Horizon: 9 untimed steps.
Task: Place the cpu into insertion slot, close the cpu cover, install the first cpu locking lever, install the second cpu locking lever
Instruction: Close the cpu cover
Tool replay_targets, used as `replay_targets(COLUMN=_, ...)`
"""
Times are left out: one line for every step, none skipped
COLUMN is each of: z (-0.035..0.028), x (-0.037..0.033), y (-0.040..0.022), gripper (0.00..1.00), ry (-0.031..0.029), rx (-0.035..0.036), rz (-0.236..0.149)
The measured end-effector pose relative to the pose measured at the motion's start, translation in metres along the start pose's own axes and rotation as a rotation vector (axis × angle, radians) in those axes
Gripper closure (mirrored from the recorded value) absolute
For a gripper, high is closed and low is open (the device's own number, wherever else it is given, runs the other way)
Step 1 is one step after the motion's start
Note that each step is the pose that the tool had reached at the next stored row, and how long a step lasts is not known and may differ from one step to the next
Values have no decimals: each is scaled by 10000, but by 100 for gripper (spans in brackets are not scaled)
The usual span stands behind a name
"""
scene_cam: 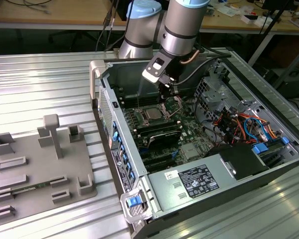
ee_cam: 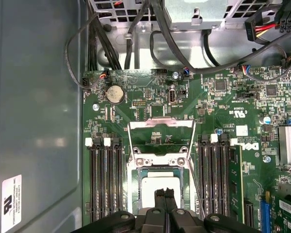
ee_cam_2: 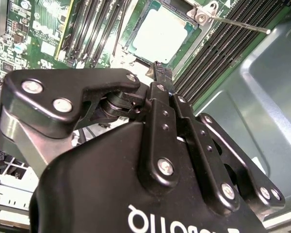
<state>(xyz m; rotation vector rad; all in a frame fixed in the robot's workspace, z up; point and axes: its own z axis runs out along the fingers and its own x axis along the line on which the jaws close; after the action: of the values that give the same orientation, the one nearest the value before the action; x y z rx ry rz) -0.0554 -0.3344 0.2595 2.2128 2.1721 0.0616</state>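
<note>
While my gripper (ee_cam: 164, 193) hangs just above the socket with its two fingers pressed together and nothing between them, the cpu (ee_cam: 151, 184) lies flat in the insertion slot directly beneath my fingertips, its pale metal top facing up. It looks level and square to the socket walls. I judge it light and rigid, but delicate on its underside, so any hold belongs on two opposite edges and never as a press on the middle.

The cpu cover (ee_cam: 160, 124) is open, swung away from the chip on its hinge, with its window showing the green motherboard (ee_cam: 150, 97) behind it. Whether it stands upright or leans back I cannot tell. I judge this frame to be thin, stiff sheet metal, light and smooth enough to slip from a pinch. The free bar farthest from the hinge looks like the best place to take it. A thin locking lever (ee_cam_2: 237, 24) juts out beside the socket, near the memory slots (ee_cam: 104, 179).
</note>
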Motion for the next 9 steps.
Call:
replay_targets(z=1, x=0, y=8, gripper=89, ry=0, rx=0, rz=0)
replay_targets(z=1, x=0, y=14, gripper=89, ry=1, rx=0, rz=0)
replay_targets(z=1, x=1, y=21, gripper=89, ry=1, rx=0, rz=0)
replay_targets(z=2, x=1, y=28, gripper=89, ry=0, rx=0, rz=1)
replay_targets(z=2, x=1, y=37, gripper=89, ry=0, rx=0, rz=1)
replay_targets(z=3, x=1, y=43, gripper=89, ry=0, rx=0, rz=1)
replay_targets(z=3, x=1, y=46, gripper=89, ry=1, rx=0, rz=1)
replay_targets(z=3, x=1, y=46, gripper=89, ry=1, rx=0, rz=2)
replay_targets(z=3, x=1, y=46, gripper=89, ry=0, rx=0, rz=3)
